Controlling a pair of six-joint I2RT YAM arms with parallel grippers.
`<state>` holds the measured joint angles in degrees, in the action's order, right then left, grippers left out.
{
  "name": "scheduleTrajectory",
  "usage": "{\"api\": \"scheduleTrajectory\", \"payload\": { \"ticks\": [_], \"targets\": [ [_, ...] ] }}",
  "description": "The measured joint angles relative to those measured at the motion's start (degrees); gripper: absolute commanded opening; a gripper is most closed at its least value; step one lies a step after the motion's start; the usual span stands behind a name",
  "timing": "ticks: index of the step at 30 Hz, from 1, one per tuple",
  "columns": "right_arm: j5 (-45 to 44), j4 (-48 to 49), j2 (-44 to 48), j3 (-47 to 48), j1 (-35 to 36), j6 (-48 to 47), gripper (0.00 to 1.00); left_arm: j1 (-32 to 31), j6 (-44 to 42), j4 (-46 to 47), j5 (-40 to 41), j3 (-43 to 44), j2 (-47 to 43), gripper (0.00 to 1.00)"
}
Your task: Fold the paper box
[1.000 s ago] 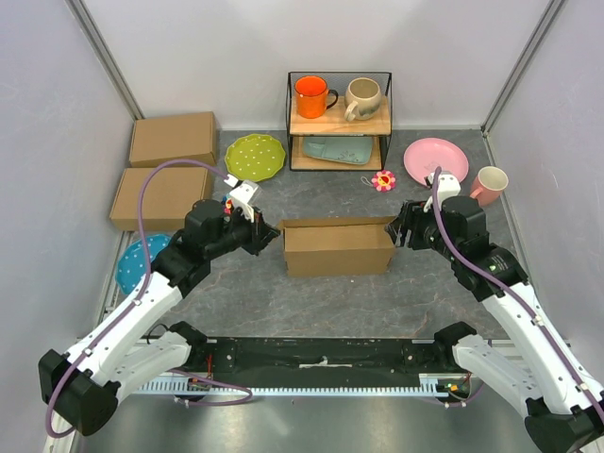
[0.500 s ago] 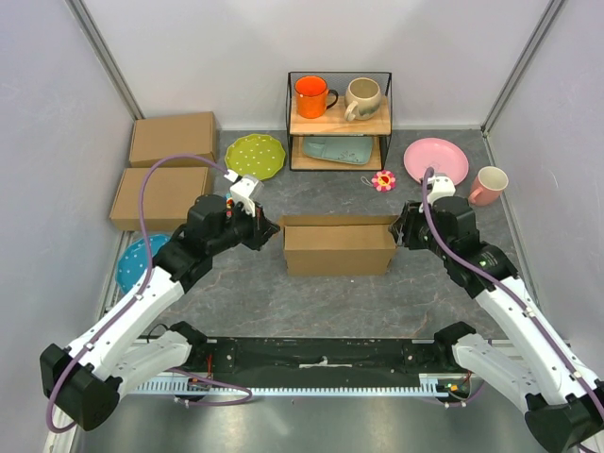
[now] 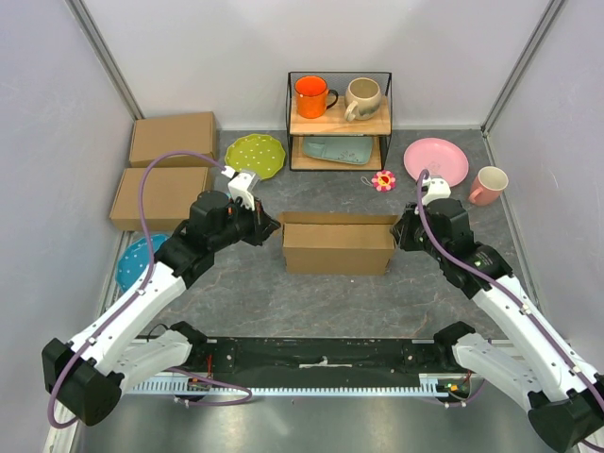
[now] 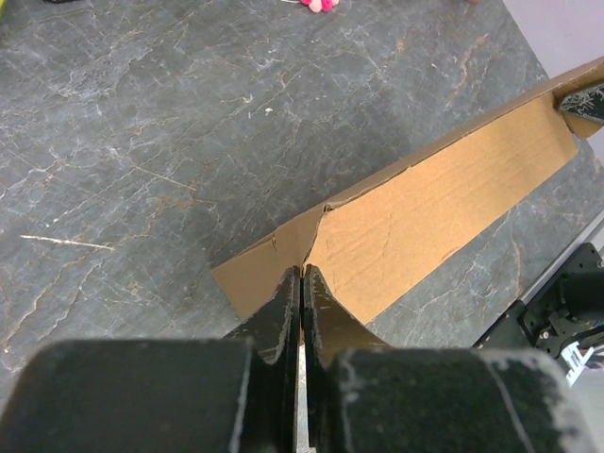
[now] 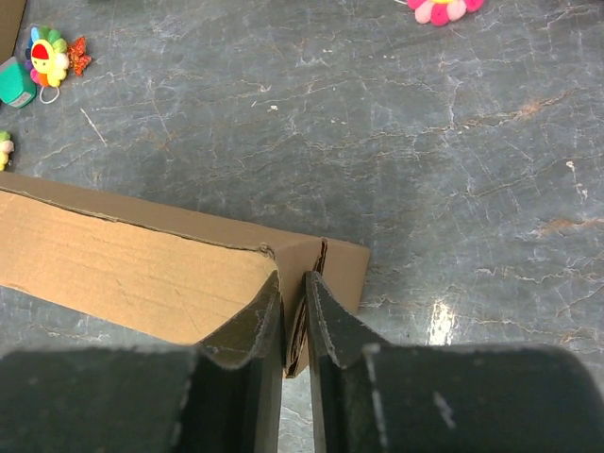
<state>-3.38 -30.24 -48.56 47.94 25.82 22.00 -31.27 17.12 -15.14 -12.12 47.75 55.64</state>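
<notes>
top view, box: paper box in the middle of the table, standing as a shallow open-topped trough with long walls upright, set between the two arms.
top view, left end: left gripper right against the box's left end.
top view, right end: right gripper right against the box's right end.
top view, step: probably folding in the end walls. Best done with both ends worked evenly and at the same height, to avoid skewing or sliding the box.
left wrist, grip: fingers pressed together with only a hairline slit, set on the corner fold between end flap and long wall. Thin cardboard edge apparently nipped there.
left wrist, advice: bend along the existing crease rather than across it. Crumpled edge near the corner likely to tear under a hard pull.
right wrist, grip: fingers drawn nearly together, with the narrow gap filled by the cardboard end wall, so pinching that wall from both sides.
right wrist, advice: hold firmly but turn slowly, swinging the wall inward square to the long side.
</notes>
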Motion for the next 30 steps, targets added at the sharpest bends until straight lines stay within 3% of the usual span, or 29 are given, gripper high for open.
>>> {"api": "scheduleTrajectory", "payload": {
  "ticks": [15, 30],
  "targets": [
    [-4.11, 0.26, 0.00, -0.24, 1.95, 0.76, 0.13, 0.11, 12.24, 2.43, 0.59, -0.63, 1.38, 0.02],
    [-6.51, 1.53, -0.48, -0.68, 2.99, 1.25, 0.10, -2.84, 18.12, 17.64, 6.60, -12.02, -3.56, 0.02]
  ]
}}
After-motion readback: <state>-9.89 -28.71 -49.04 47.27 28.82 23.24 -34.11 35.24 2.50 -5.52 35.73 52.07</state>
